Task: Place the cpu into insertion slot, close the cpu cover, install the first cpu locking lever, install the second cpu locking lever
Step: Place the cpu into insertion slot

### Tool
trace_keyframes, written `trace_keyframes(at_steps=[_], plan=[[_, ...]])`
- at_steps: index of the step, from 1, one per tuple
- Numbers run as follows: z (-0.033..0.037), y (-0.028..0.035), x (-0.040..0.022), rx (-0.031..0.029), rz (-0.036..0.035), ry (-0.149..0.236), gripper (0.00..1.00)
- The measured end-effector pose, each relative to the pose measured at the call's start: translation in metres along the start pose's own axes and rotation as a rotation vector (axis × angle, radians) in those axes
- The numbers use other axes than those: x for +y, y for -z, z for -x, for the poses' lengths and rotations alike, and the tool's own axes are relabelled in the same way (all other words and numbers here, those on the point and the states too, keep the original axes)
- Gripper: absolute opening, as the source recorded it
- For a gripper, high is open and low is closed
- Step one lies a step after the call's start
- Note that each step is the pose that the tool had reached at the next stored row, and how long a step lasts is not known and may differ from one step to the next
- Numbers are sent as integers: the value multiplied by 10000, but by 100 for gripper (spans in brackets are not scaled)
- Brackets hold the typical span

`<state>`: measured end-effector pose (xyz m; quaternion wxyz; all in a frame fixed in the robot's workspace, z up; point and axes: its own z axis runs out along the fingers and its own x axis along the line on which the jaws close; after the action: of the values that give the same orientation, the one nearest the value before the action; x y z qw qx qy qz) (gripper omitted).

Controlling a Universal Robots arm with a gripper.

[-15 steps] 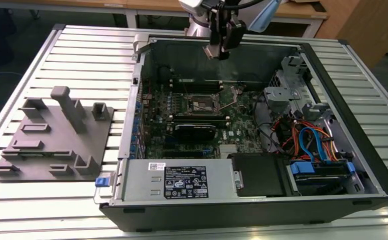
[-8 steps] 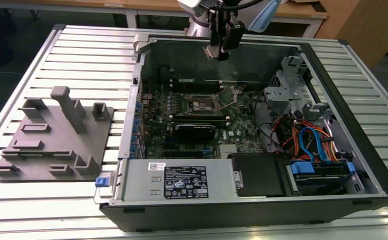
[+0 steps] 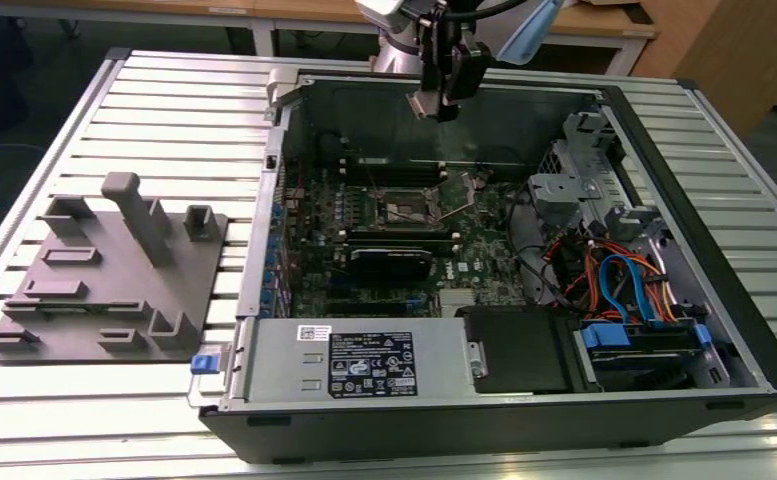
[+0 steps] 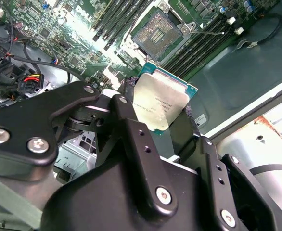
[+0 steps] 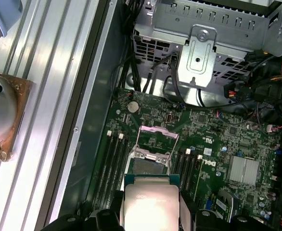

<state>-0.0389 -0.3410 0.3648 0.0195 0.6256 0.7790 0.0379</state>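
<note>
One open computer case (image 3: pixel 522 425) lies on the slatted desk (image 3: pixel 161 110). A grey fixture plate (image 3: pixel 101 275) sits beside the case, on the exterior view's left. Inside the case, one insertion slot (image 5: pixel 150 166) lies uncovered, with its cpu cover (image 5: pixel 158 132) swung up and memory slots (image 5: pixel 114 163) on both sides. The gripper (image 3: pixel 436 105) hangs above the case. Its fingers are closed partway and pinch the one cpu (image 4: pixel 160 103) by its edges.

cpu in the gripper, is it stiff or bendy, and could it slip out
Probably stiff: the cpu is a flat square with a metal top and sits unbent in the gripper. Likely light, since it is thin. Its smooth shiny top may be slippery, so what looks like an edge grip could slide.
</note>
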Motion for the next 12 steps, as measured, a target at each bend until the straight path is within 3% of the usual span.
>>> trace_keyframes(at_steps=[4, 9, 12], plan=[[0, -9, -1, 0, -18, -64, 54], [1, -57, -5, -22, -112, -599, 54], [1, -75, -7, -27, -137, -704, 54]])
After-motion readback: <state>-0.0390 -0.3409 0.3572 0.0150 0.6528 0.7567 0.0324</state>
